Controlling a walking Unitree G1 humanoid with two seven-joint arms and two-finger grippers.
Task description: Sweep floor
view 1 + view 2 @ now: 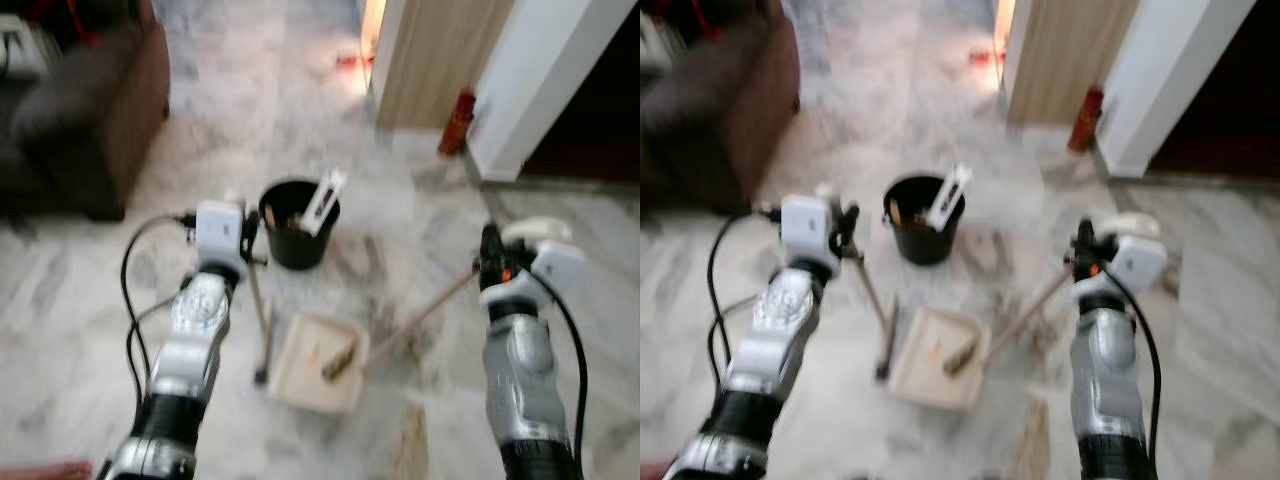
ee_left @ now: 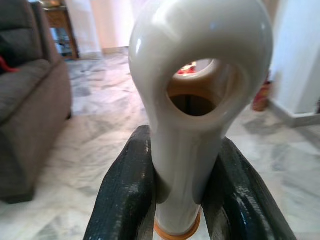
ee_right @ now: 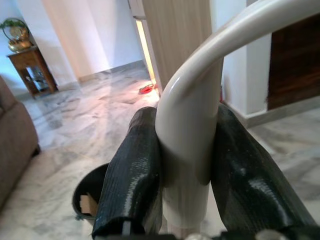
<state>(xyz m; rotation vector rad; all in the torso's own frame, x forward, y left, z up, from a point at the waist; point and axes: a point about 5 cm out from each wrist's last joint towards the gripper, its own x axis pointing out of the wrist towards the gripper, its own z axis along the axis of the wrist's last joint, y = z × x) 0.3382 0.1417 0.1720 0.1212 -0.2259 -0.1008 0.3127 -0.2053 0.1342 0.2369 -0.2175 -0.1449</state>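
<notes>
- already loaded dustpan (image 1: 318,362) could tip, right end effector clamping only its handle's tip.
- equally, broom (image 1: 420,318) might twist within left end effector, clamped around its handle, scattering debris past black bin (image 1: 298,222).

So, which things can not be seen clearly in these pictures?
- Head views: blurred, so the scraps on the dustpan cannot be identified.
- Black bin: contents too blurred to name.
- Left wrist view: the left hand hides the lower handle.
- Right wrist view: the right hand covers the dustpan handle.
</notes>
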